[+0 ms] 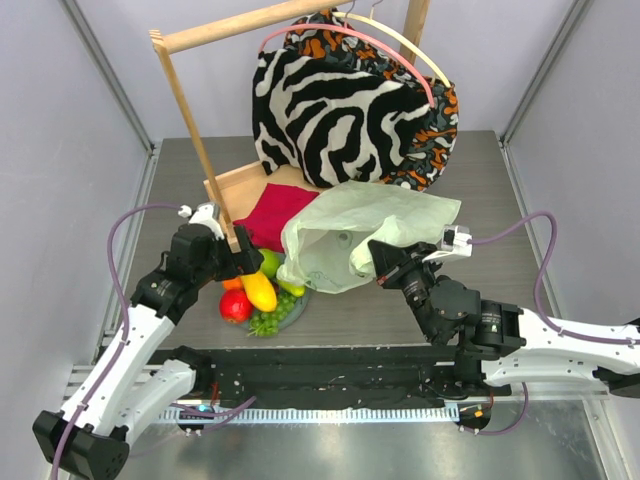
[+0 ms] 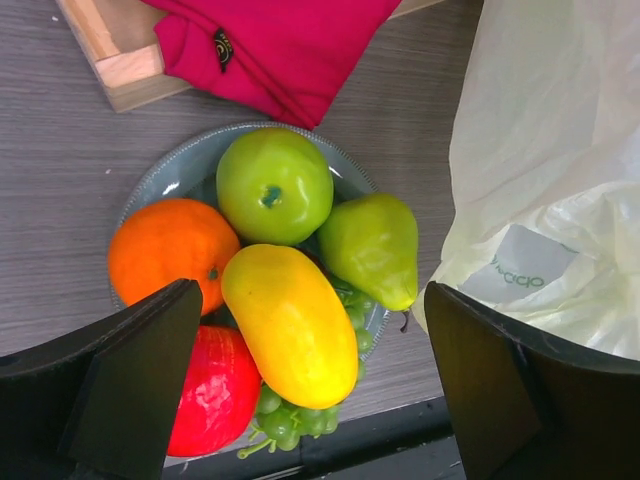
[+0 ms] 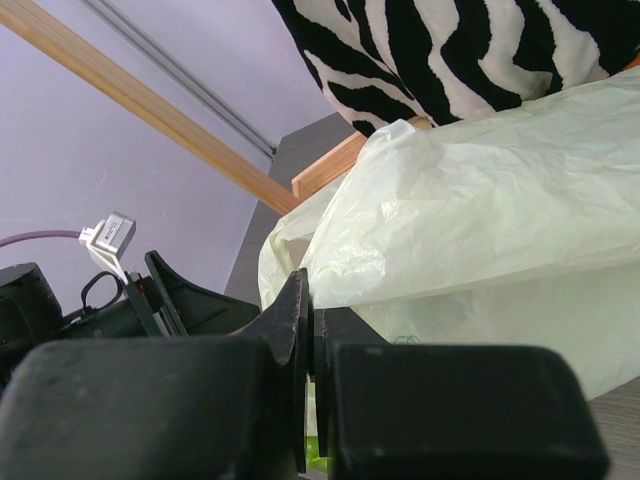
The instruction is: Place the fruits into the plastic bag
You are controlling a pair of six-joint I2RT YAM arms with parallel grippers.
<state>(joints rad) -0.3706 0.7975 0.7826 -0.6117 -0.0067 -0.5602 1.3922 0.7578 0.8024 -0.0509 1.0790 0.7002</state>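
Left gripper (image 2: 312, 340) hung right over the fruit pile, jaws spread wide, nothing between them. Mango (image 2: 290, 325) sat on top of the pile, roughly centred between the fingers. Around it on the plate (image 2: 165, 175) were the orange (image 2: 170, 250), green apple (image 2: 273, 185), pear (image 2: 372, 245), red apple (image 2: 212, 390) and grapes (image 2: 290, 420). No plum visible.

Bag (image 1: 330, 245) lay just right of the plate, touching or overlapping its rim, with its mouth turned toward the fruit. Red cloth (image 2: 270, 45) was behind the plate, out of the way.

Right gripper (image 3: 310, 330) was pressed together on a fold of the bag's edge, apparently holding the mouth up. No fruit visible inside the bag.

Step as I read it: bag held open, first pick pending, task barely started.

Next move calls for:
- dropping straight onto the mango and closing across its short axis
- lifting clear without nudging the pear or green apple off the plate
- carrying it right into the bag's mouth while the right side holds the rim

Risk: smooth, rounded mango could squirt out of a shallow pinch.
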